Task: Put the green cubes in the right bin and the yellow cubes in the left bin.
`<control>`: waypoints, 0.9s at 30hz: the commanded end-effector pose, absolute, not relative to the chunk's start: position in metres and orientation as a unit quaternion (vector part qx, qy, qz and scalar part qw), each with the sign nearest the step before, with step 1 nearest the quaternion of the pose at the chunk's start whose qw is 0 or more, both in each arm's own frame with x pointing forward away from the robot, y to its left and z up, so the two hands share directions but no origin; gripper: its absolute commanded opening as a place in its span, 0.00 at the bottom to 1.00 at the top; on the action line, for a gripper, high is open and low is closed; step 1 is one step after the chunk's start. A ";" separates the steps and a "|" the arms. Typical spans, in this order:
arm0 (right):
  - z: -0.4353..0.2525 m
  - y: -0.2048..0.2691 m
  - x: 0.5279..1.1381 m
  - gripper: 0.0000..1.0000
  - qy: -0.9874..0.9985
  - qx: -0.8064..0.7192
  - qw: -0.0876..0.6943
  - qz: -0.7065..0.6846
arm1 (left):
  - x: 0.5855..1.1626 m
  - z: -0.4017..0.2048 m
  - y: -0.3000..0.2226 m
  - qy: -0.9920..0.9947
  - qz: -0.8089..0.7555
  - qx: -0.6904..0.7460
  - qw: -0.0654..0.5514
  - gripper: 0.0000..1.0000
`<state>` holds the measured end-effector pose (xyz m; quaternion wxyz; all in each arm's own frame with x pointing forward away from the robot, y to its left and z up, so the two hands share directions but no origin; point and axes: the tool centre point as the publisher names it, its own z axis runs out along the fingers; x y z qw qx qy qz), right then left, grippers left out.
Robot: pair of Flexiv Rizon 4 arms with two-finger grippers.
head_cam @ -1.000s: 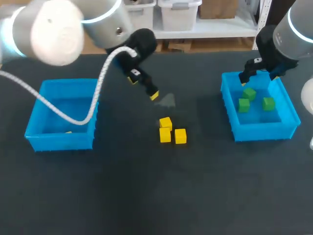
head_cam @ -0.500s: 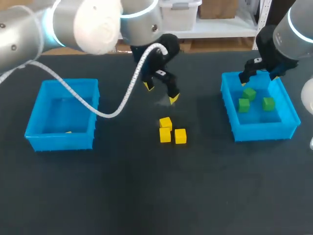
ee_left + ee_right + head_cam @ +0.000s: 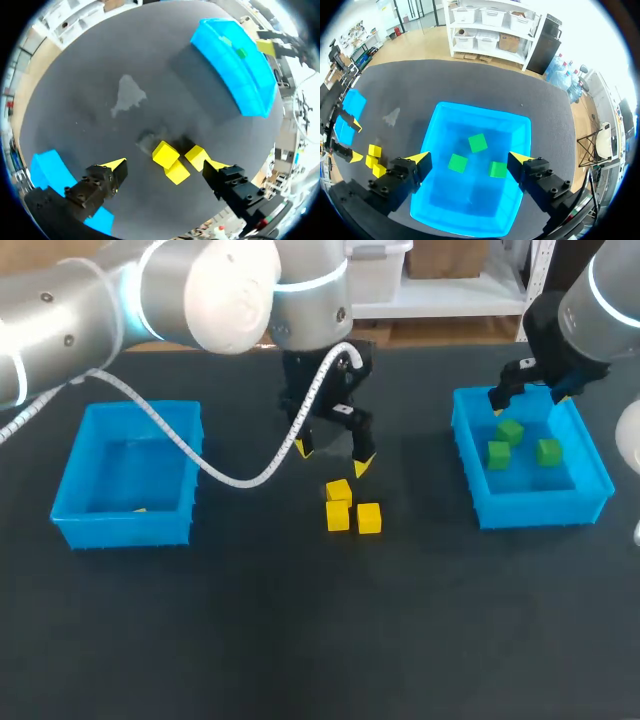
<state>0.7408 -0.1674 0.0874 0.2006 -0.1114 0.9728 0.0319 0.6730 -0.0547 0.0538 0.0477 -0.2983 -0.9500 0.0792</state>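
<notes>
Yellow cubes (image 3: 338,515) under left gripper (image 3: 333,457)

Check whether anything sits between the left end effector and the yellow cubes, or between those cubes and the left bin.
Nothing visible does. The open left end effector hangs just above the yellow cubes with only air between, and only bare table lies between the cubes and the left bin.

tabletop (image 3: 300,640): left bin (image 3: 120,528) far L, right bin (image 3: 530,508) far R, well apart. 3 bin cubes (image 3: 498,453) inside right bin: 1 behind, 2 in front. 3 loose cubes (image 3: 338,516) mid-tabletop btwn bins, bunched: 1 behind, 2 in front side by side. Left claw (image 3: 333,457) just behind the bunch, not touching. Right claw (image 3: 526,400) over right bin's back edge.
</notes>
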 end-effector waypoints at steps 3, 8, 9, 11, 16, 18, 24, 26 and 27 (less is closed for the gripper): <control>0.087 -0.168 0.738 1.00 0.972 -0.110 0.204 0.031 | 0.673 0.035 -0.059 -0.961 0.091 -0.252 0.065 1.00; 0.087 -0.168 0.738 1.00 0.972 -0.110 0.204 0.031 | 0.670 0.026 -0.067 -0.971 0.107 -0.202 0.069 1.00; 0.087 -0.168 0.738 1.00 0.972 -0.110 0.204 0.031 | 0.670 0.025 -0.068 -0.973 0.111 -0.193 0.069 1.00; 0.087 -0.168 0.738 1.00 0.972 -0.110 0.204 0.031 | 0.670 0.024 -0.070 -0.976 0.115 -0.174 0.067 1.00; 0.087 -0.168 0.738 1.00 0.972 -0.110 0.204 0.031 | 0.667 0.018 -0.071 -0.983 0.116 -0.124 0.064 1.00; 0.087 -0.168 0.738 1.00 0.972 -0.110 0.204 0.031 | 0.665 0.016 -0.072 -0.986 0.117 -0.101 0.064 1.00; 0.087 -0.168 0.738 1.00 0.972 -0.110 0.204 0.031 | 0.658 0.009 -0.071 -0.988 0.115 -0.073 0.069 1.00; 0.087 -0.168 0.738 1.00 0.972 -0.110 0.204 0.031 | 0.656 0.009 -0.071 -0.988 0.112 -0.074 0.071 1.00; 0.087 -0.168 0.738 1.00 0.972 -0.110 0.204 0.031 | 0.656 0.008 -0.071 -0.988 0.111 -0.074 0.071 1.00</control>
